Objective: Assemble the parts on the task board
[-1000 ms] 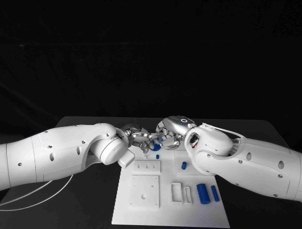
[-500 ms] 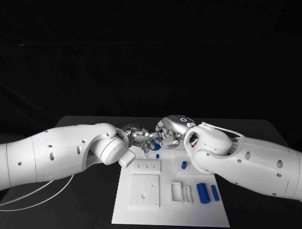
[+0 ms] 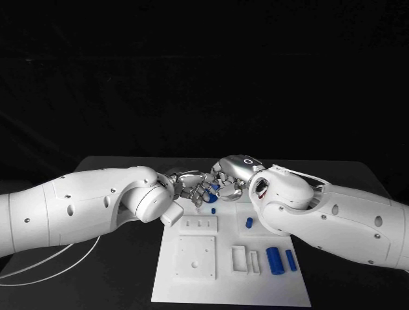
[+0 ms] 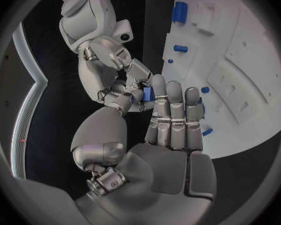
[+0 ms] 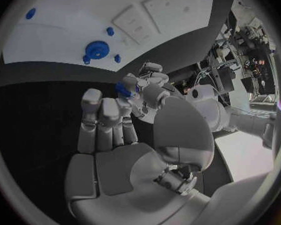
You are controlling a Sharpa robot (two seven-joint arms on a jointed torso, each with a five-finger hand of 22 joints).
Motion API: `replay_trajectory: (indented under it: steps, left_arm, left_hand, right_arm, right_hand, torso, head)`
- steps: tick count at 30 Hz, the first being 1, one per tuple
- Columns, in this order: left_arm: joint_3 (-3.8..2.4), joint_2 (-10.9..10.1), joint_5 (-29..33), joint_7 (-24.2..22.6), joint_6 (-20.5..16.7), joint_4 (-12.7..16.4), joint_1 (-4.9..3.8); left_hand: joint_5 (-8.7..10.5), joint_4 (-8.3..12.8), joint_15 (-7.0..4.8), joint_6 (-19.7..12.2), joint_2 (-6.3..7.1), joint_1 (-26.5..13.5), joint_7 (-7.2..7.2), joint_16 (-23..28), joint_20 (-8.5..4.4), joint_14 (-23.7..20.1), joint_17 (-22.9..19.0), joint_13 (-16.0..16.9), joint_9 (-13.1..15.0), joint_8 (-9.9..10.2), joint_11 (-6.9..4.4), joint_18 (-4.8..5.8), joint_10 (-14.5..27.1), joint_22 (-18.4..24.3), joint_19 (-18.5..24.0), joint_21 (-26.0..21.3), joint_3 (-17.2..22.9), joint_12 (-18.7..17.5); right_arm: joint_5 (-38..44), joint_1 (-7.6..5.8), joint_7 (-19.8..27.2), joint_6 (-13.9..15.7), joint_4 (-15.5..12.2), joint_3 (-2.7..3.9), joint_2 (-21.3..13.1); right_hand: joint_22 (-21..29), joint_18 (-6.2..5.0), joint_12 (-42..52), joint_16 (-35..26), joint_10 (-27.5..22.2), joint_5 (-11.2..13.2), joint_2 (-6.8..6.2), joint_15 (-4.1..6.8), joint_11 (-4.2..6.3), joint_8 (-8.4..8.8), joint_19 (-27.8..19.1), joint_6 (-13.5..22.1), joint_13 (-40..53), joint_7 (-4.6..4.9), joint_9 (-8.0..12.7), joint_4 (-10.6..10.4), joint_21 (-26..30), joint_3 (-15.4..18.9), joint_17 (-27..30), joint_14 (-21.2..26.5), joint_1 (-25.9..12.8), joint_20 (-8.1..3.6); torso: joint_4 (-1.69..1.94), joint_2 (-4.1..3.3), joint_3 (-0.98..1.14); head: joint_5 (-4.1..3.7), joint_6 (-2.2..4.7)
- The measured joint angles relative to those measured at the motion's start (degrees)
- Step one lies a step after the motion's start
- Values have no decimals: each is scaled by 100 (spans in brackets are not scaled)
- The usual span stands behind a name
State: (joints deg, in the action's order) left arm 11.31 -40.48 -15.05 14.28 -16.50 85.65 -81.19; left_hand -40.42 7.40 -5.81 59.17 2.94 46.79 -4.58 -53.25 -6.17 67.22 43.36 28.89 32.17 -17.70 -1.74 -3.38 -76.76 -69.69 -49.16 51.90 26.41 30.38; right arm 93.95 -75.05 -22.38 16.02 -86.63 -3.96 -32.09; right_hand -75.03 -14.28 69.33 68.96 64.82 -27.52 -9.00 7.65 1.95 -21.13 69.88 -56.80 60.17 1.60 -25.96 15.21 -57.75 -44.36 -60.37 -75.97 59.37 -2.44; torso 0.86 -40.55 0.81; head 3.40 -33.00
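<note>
1. Above the far end of the task board (image 3: 230, 284), head view: the left hand (image 3: 189, 184) and right hand (image 3: 229, 181) meet fingertip to fingertip around a small blue part (image 3: 209, 191); over the last second they have barely shifted, only closing in slightly.
2. Left wrist view: the left hand's (image 4: 156, 135) straight fingers and thumb reach close to the part (image 4: 147, 93), while the right hand's (image 4: 118, 67) fingers hold it.
3. Right wrist view: the right hand (image 5: 125, 135) pinches the part (image 5: 123, 88). Judged, a handover or re-grip is underway; other blue pieces lie beyond on the board.

Black table and a loose cable

The black table (image 3: 120, 258) spreads under everything, dark backdrop behind; a white cable (image 3: 46, 270) loops across its near left side.
</note>
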Motion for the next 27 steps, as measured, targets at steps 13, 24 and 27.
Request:
replay_trajectory:
  steps: [13, 24, 27]
  left_arm:
    - [0, 14, 18, 26, 0, -7, 1]
    - [0, 40, 17, 46, -1, -19, 2]
    - [-2, 40, 17, 42, -1, -15, 0]
  left_hand:
    - [891, 288, 0, 25, -104, 12, 7, -22, -8, 0, -48, -22, 49, 43, 0, -1, -2, 28, -9, 23, 288, 0]
    - [1590, 394, 11, 18, -366, 184, 0, -22, -8, -8, -90, -60, 65, 90, 11, 76, -11, 61, -9, 23, 570, -5]
    - [1785, 310, 13, 16, -385, 313, -1, -22, -8, -9, -112, -89, 96, 107, 20, 76, -20, 68, -9, 23, 883, -44]
  right_arm:
    - [7, 4, -15, -16, 0, 0, 2]
    - [12, 10, -41, -50, 13, -3, 4]
    - [12, 16, -46, -68, 24, -7, 1]
  right_hand:
    - [0, 0, 0, 0, 0, 0, -1, -1, 0, -1, 0, 0, 0, 0, 0, -10, 0, -10, 5, -1, 1, 0]
    - [0, 0, 0, 0, 0, 0, -38, -8, 0, -14, 0, -2, 4, -1, 0, -10, 0, -10, 5, -8, 38, 0]
    - [0, 0, 0, 0, 0, -1, -37, -8, 0, -14, 0, -2, 5, -1, 1, -2, 0, -18, 5, -8, 37, 0]
  torso:
    - [-1, 0, 2]
    - [-2, 2, 4]
    - [-3, 2, 4]
  head:
    - [-8, -9]
    - [3, -21]
    - [5, -21]
